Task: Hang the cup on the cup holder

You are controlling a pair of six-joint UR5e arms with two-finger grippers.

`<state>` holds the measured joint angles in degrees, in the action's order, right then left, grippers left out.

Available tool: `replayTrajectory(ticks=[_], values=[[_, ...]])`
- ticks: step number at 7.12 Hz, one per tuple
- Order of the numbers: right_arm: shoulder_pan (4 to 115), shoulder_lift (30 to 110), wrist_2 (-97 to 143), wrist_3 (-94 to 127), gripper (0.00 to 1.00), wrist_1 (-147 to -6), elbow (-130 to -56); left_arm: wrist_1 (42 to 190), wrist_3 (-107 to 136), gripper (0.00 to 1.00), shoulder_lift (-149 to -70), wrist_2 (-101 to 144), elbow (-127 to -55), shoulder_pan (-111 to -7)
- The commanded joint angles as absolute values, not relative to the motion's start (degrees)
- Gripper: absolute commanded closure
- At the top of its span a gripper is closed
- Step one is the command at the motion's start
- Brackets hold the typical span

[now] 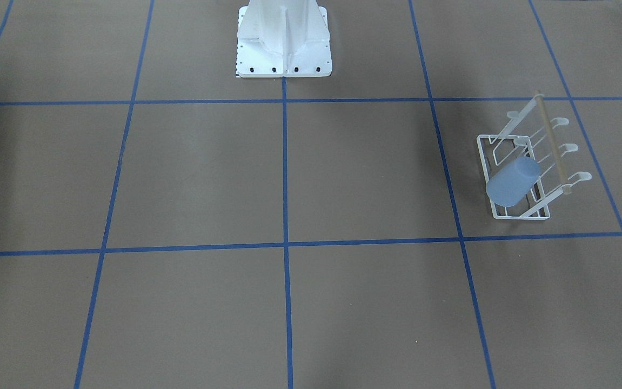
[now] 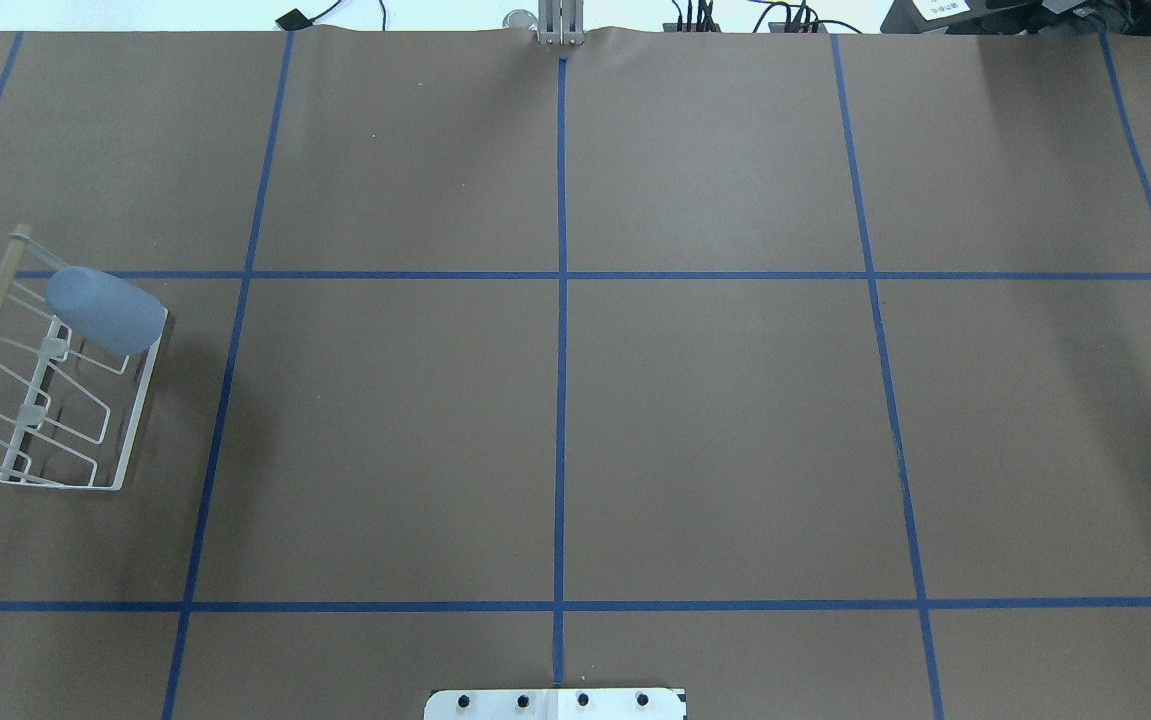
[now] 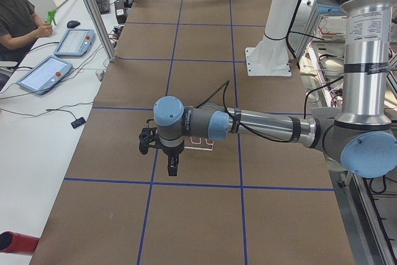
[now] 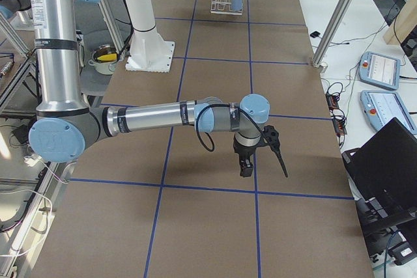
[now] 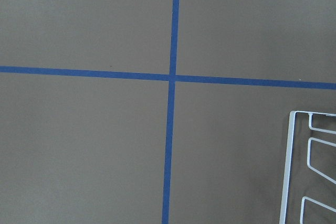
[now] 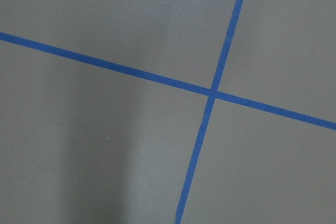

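Hanging on the rack, is the cup (image 1: 512, 182)?

— Yes, it sits tilted over a slanted prong at one end of the cup holder (image 1: 485, 162). It is a smooth, matte, pale blue tumbler with no handle, tapering slightly along its length.

And the holder itself, what is it made of?

— Thin white wire: a rectangular base frame and looped prongs with rounded tips, with a light wooden bar (image 1: 551, 143) running across the top. It stands on the desk (image 1: 343, 173), which is covered in flat brown paper crossed by blue tape lines (image 6: 212, 94).

Where is all that from the left end effector (image 3: 172, 167)?

— Just beside and below it; the left wrist view catches a corner of the wire base at its lower right. That end effector hangs over the desk. Only the side view shows it, so I cannot tell whether its fingers are apart or together.

The right end effector (image 4: 246, 168)?

— Well apart from cup and holder, which stand at the far end of the desk from it. It points down above the brown paper near a tape crossing, and again I cannot tell whether it is apart or together
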<state>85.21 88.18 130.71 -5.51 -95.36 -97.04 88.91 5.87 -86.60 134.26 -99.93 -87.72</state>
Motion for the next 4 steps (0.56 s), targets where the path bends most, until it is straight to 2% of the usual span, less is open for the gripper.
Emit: replayTrajectory(ticks=[1,4], values=[[86.13,88.15,130.95,-5.27,0.00,-95.71,-97.47,88.42,1.42,0.01,-86.48,133.86,-96.44,-87.63],[87.71,88.50,131.04,-5.27,0.00,-95.80,-97.56,84.47,1.14,0.01,-86.40,133.24,-96.76,-87.28]])
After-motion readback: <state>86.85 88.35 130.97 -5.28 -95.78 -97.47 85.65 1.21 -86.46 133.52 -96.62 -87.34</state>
